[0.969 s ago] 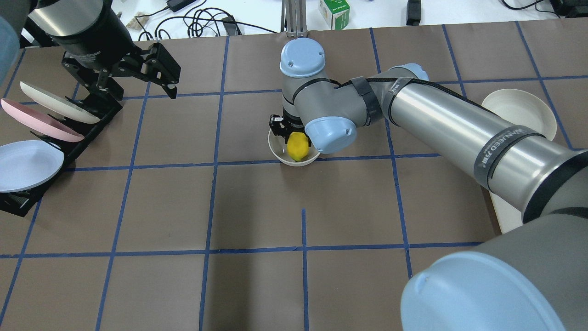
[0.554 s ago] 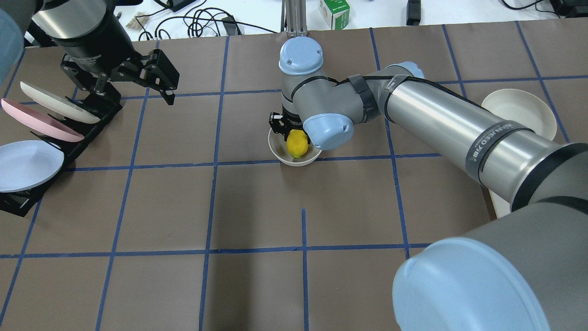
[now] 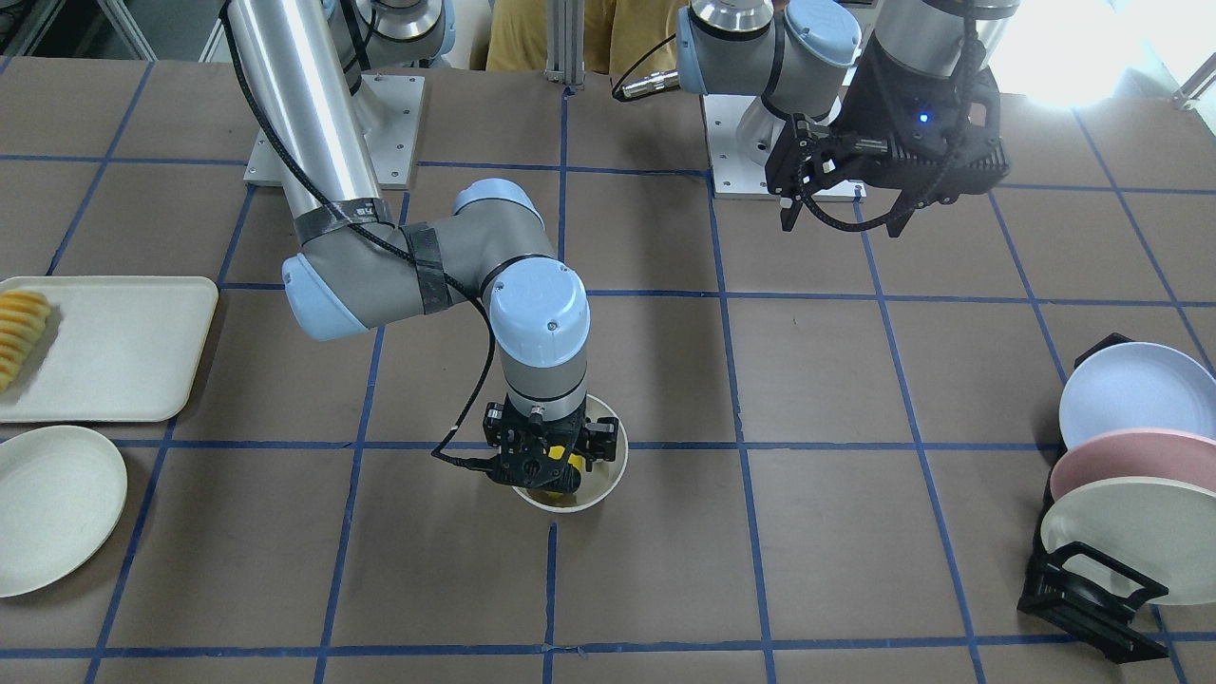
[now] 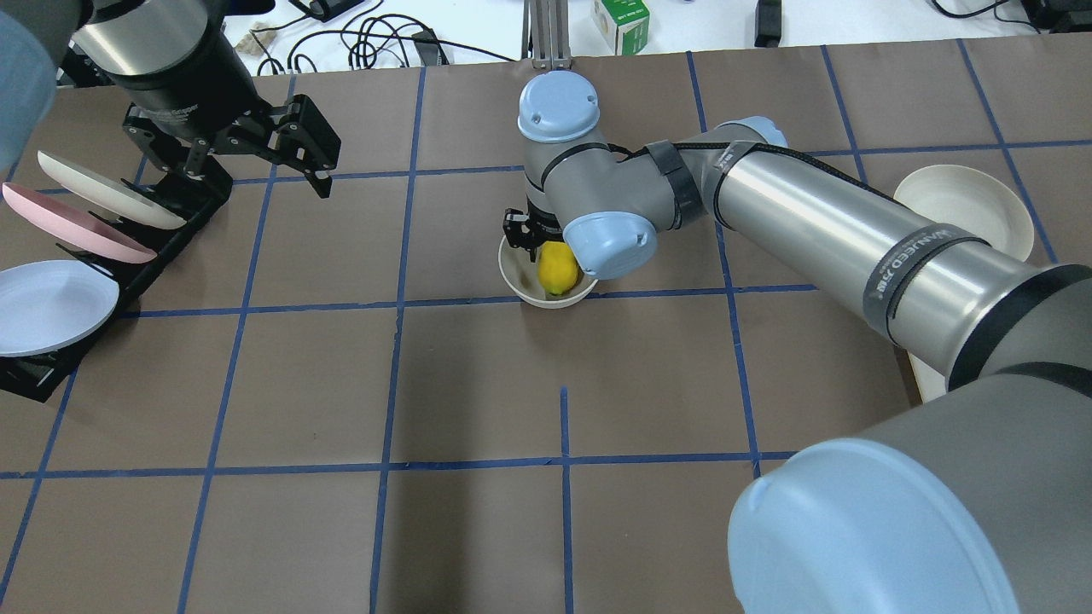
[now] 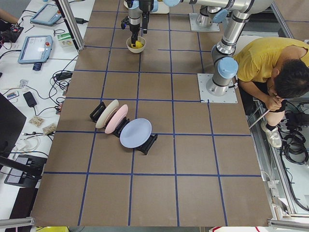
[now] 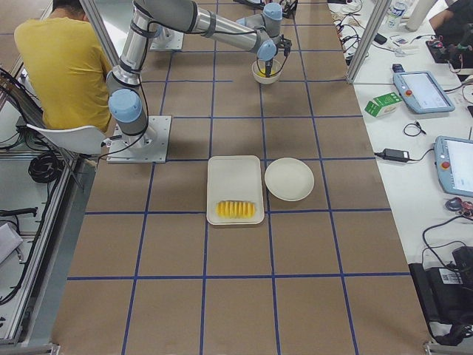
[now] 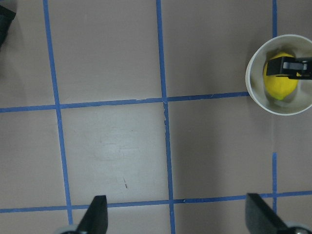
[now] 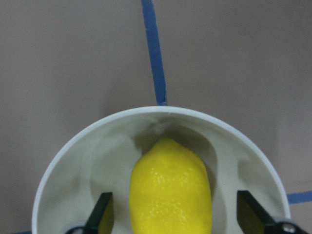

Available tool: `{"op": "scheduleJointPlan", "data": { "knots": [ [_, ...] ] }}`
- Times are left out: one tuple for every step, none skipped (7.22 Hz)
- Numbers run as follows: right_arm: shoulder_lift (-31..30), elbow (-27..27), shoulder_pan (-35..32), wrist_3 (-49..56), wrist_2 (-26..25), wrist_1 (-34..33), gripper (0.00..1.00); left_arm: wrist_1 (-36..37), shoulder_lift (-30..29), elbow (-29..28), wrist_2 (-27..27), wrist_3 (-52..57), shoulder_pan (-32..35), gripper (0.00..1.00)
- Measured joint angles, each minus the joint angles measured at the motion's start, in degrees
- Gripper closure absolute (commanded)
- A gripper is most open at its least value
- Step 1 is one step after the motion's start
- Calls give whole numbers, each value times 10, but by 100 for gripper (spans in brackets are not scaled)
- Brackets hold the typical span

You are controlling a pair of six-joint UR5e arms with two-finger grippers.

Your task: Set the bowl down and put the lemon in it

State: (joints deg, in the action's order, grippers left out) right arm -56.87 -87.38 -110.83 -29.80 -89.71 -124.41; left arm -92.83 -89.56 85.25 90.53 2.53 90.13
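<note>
A brown paper-covered table [image 4: 478, 384], ruled into squares by blue tape, fills the scene, with cables and a small green carton on the white bench beyond it. Near its middle stands the bowl [image 4: 512, 275], upright on a tape line, and the lemon [image 4: 554, 266] lies inside it on the bottom, its long axis pointing across the bowl. The right gripper [image 3: 543, 467] is lowered into the bowl. Its fingers [image 8: 101, 214] stand apart on either side of the lemon with a clear gap on each flank, so the fruit looks released, resting on the bowl, not pinched. That spread probably lets the arm lift out without dragging the lemon along. The right arm reaches in long and low across the table, elbow bent, its wrist turned so the tool points straight down. The left gripper [image 3: 843, 220] hangs above bare table near the plate rack [image 4: 162, 247], jaws wide and holding nothing (parked clear of the work, it seems). A cream tray [image 3: 123, 351] with fruit slices [image 3: 21, 332] and a flat plate [image 3: 47, 503] sit close together on the right arm's side. The task looks all but done; only a straight upward retreat remains.
</note>
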Motion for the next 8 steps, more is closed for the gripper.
{"op": "scheduleJointPlan", "data": {
  "knots": [
    [-7,6,4,0,-1,6,0,3,2,-1,3,-7,0,0],
    [-28,17,15,4,-1,32,0,4,7,-2,6,-10,0,0],
    [-62,26,41,23,1,87,0,6,9,-3,8,-9,-2,0],
    [-100,31,78,63,2,149,0,8,10,-3,9,-5,-4,0],
    [-142,30,119,121,2,204,0,9,11,-3,10,-4,-4,0],
    [-180,28,152,170,3,244,0,10,11,-2,10,-4,-4,0],
    [-215,27,176,199,0,288,0,10,10,-2,8,-6,-3,0],
    [-250,26,195,229,1,328,0,10,8,-2,6,-9,-2,0]
  ]
}}
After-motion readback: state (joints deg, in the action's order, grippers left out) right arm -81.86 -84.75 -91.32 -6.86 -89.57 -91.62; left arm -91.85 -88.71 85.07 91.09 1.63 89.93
